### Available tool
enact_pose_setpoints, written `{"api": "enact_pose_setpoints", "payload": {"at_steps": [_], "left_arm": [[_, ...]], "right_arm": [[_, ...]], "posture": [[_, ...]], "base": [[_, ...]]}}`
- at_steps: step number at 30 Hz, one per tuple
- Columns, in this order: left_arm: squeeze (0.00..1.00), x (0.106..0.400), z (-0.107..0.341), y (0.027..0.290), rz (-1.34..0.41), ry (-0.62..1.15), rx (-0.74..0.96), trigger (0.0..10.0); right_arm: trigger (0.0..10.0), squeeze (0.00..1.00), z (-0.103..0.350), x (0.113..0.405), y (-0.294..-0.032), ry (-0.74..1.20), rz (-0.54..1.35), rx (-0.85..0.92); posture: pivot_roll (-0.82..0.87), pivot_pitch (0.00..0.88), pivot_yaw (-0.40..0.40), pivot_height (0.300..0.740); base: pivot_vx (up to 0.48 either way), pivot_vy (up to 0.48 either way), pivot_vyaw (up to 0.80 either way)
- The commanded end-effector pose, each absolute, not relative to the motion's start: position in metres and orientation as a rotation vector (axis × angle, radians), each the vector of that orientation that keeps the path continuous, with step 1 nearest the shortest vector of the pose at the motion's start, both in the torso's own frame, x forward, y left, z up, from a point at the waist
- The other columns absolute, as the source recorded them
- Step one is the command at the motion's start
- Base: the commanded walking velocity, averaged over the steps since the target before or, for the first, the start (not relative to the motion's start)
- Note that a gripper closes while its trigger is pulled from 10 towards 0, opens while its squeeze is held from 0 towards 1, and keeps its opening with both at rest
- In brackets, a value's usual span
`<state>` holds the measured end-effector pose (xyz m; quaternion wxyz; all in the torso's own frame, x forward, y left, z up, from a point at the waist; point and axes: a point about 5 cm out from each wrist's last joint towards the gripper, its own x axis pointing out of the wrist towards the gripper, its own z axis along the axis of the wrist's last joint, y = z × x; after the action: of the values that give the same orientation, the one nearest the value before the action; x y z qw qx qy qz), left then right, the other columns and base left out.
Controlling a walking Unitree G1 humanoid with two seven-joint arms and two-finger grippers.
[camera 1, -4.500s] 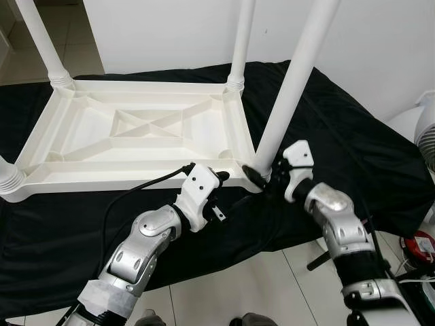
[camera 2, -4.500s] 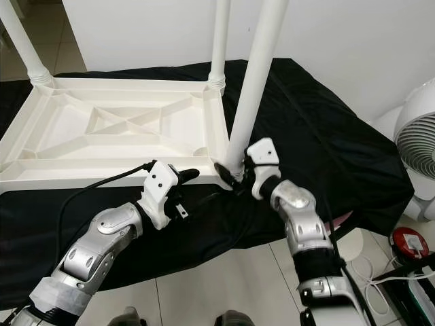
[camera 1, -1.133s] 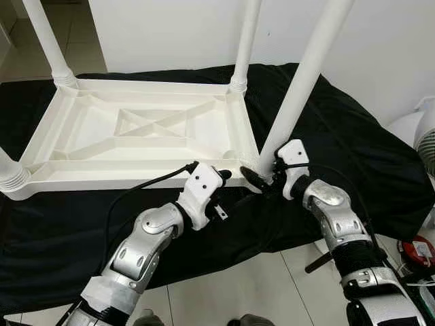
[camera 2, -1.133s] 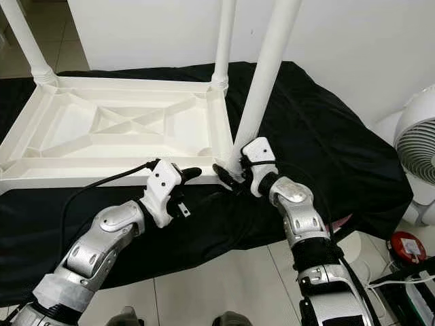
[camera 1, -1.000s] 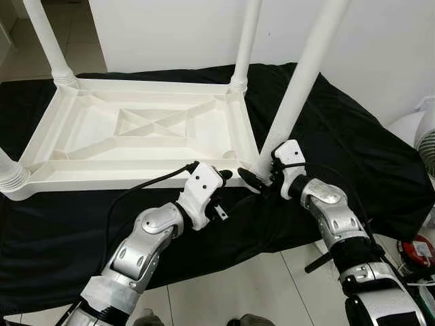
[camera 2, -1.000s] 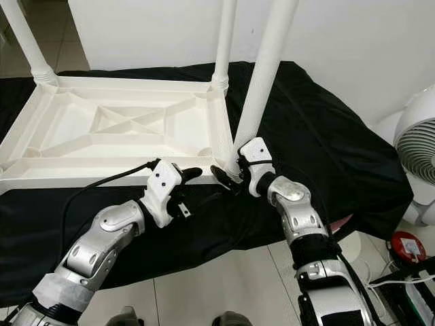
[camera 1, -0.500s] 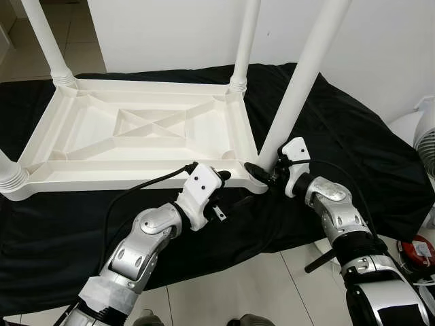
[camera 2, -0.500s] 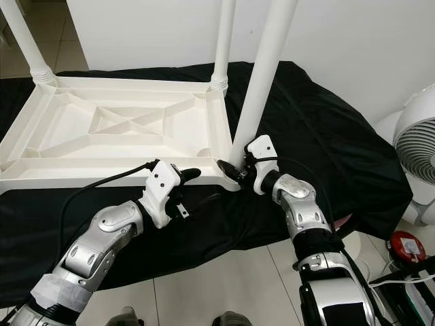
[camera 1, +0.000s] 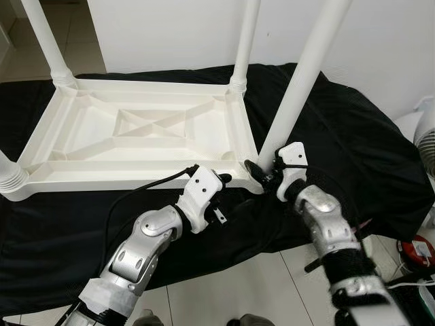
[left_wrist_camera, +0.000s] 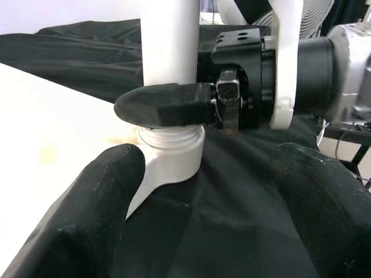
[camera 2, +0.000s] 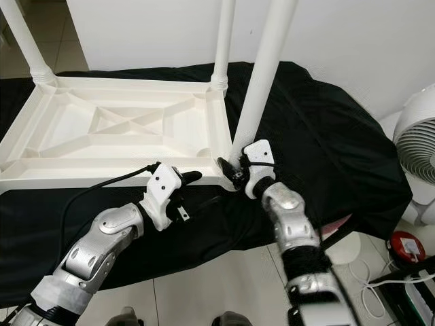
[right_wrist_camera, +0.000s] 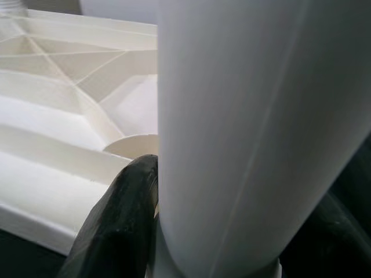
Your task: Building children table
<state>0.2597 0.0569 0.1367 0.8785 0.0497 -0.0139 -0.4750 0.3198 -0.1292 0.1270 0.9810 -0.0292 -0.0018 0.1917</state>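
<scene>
Gripping the base of the near table leg, the right gripper pinches it where it meets the upturned white table.
Head views: the table lies upside down on a black cloth, legs pointing up; the left gripper sits just beside the table's near edge, left of the held leg, and a fan stands at far right. Left wrist view: the left gripper's fingers are spread apart over the cloth, with the leg's threaded collar ahead and one black finger of the right gripper pressed across the leg. Right wrist view: the leg stands between two black fingers, the ribbed underside of the table behind.
</scene>
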Motion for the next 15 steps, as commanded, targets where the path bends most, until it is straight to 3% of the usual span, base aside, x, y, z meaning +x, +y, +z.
{"api": "enact_pose_setpoints", "payload": {"at_steps": [1,3,6,15], "left_arm": [[0.0,0.257,0.136,0.055,-1.025,-0.026,0.108,10.0],[0.0,0.257,0.136,0.054,-1.026,-0.028,0.107,10.0],[0.0,0.257,0.137,0.054,-1.028,-0.029,0.108,10.0],[0.0,0.259,0.137,0.053,-1.03,-0.031,0.11,10.0]], "right_arm": [[10.0,0.0,0.125,0.318,-0.128,0.014,0.367,-0.054],[10.0,0.0,0.128,0.313,-0.119,0.016,0.158,-0.039],[10.0,0.0,0.132,0.31,-0.115,0.012,0.076,-0.014],[10.0,0.0,0.14,0.304,-0.099,0.016,0.067,0.022]], "posture": [[0.03,0.0,-0.051,0.74],[0.03,0.0,-0.054,0.74],[0.03,0.0,-0.054,0.74],[0.03,0.0,-0.057,0.74]], "base": [[0.0,0.0,0.0],[0.0,0.0,0.0],[0.0,0.0,0.0],[0.0,0.0,0.0]]}}
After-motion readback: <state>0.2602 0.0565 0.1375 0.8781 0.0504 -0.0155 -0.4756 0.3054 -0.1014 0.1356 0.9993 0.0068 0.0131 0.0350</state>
